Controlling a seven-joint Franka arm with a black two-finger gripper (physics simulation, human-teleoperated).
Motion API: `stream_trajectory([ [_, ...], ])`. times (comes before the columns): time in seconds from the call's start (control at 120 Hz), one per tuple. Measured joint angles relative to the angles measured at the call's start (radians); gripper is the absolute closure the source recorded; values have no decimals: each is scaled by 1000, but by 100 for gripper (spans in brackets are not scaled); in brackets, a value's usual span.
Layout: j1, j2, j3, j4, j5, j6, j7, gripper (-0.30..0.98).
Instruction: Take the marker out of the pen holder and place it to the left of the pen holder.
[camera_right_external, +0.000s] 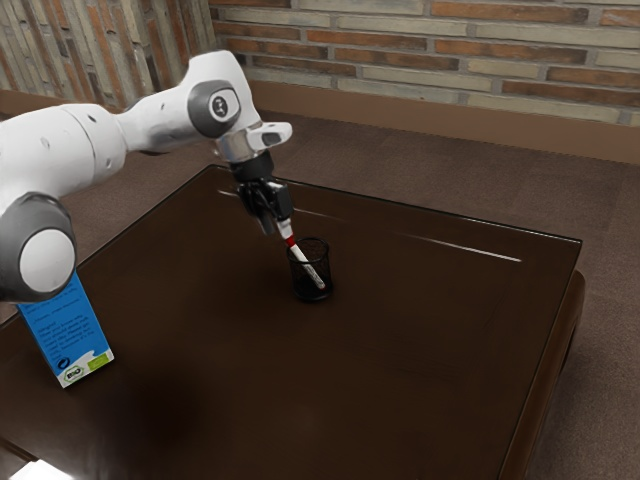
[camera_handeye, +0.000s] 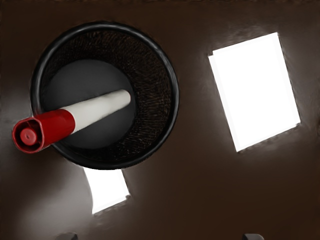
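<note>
My black gripper (camera_right_external: 277, 228) hangs in the exterior view just above the pen holder's rim, on the exterior view's left side of it. In the wrist view the tips of my gripper (camera_handeye: 160, 236) stand wide apart, open, with nothing between them. The pen holder (camera_right_external: 312, 291) is a black mesh cup standing upright on the table; its round rim (camera_handeye: 175, 95) is seen from above. Inside it leans the marker (camera_right_external: 308, 266), white with a red end that sticks out over the rim. The marker (camera_handeye: 95, 111) is not held.
A blue and white carton (camera_right_external: 70, 335) stands on the dark brown table (camera_right_external: 400, 380), toward the exterior view's left. Bright white reflections (camera_handeye: 255, 92) lie on the tabletop near the holder. The table's far edge runs behind the holder.
</note>
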Motion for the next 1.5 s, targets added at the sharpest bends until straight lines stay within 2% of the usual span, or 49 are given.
stream_trajectory([
  [0.258, 18, 70, 11, 46, -45, 51, -3, 44],
  [0.683, 28, 174, 9, 120, -52, 133, 3, 47],
  [1.033, 27, 175, 3, 120, -46, 171, 14, 71],
  [1.317, 26, 99, 2, 102, -29, 180, 29, 77],
  [1.5, 18, -123, 1, -57, 9, 174, 33, 79],
])
